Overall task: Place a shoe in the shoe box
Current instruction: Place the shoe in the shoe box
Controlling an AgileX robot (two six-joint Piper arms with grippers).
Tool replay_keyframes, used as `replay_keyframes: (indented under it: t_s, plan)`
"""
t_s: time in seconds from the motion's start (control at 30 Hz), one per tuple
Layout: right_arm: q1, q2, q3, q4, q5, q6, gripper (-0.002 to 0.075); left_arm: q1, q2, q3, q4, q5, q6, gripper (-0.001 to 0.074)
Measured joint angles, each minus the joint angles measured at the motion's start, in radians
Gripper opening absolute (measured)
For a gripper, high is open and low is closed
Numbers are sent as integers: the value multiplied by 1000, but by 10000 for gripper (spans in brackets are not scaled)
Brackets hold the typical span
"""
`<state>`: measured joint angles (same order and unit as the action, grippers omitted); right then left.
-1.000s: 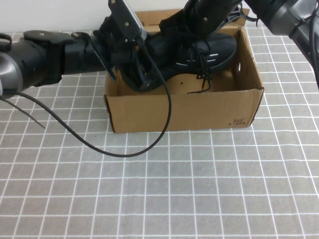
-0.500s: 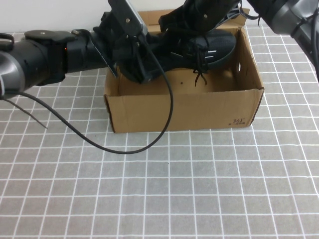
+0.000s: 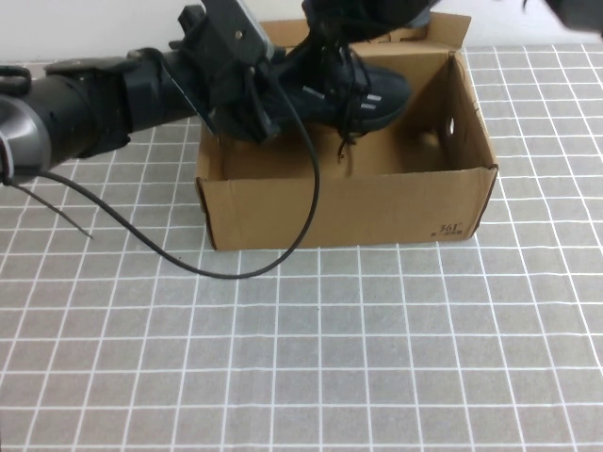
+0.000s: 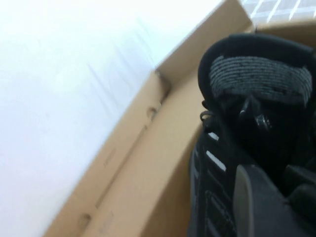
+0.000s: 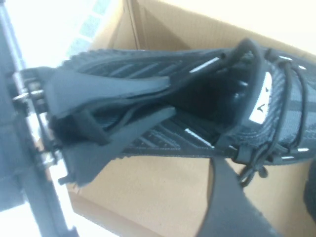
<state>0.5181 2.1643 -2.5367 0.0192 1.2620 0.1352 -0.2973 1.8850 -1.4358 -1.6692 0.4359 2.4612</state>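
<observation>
The black shoe [image 3: 353,89] hangs tilted over the open brown shoe box [image 3: 349,202], toe toward the box's right side, laces dangling. My left gripper [image 3: 250,108] reaches in from the left and is shut on the shoe's heel. In the left wrist view one finger [image 4: 254,197] presses against the shoe [image 4: 232,148] beside its grey lining. My right gripper [image 5: 266,170] stands open just above the shoe [image 5: 197,98], clear of it, and shows only at the top edge of the high view [image 3: 363,11].
The box's back flap [image 3: 443,28] stands up behind the shoe. The left arm's black cable [image 3: 226,268] loops down over the box's front wall onto the grey tiled tabletop [image 3: 301,358].
My left gripper closed on the heel. My right gripper opened, let go of the shoe and rose toward the top edge. The shoe shifted a little to the left.
</observation>
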Motion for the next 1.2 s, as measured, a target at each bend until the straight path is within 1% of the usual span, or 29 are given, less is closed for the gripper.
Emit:
replay_keyframes:
  t_s: [0.1,0.2,0.3,0.43,0.47,0.53,0.63,0.73,0.97,1.2]
  plan:
    - [0,-29,0,-5,1,-7,296,0,0,-21,-4,23,3,71]
    - [0,-60,0,-7,2,-22,251,0,0,-33,-2,55,-36,71]
    - [0,-91,0,-11,5,-33,181,0,0,-33,18,74,-85,70]
    - [0,-144,0,-32,7,-69,50,0,0,-33,98,112,-222,69]
    - [0,-161,0,-38,7,-74,27,0,0,-35,132,128,-269,69]
    - [0,-208,19,-45,7,-81,4,0,0,-35,207,166,-349,69]
    - [0,-300,98,-63,7,-85,-8,0,0,-51,323,212,-466,69]
    - [0,-405,233,-93,7,-85,-13,14,2,-87,387,254,-553,69]
    - [0,-665,577,-200,7,-17,-15,82,78,-270,407,378,-666,69]
    - [0,-952,898,-260,-47,89,-16,86,207,-402,424,410,-710,69]
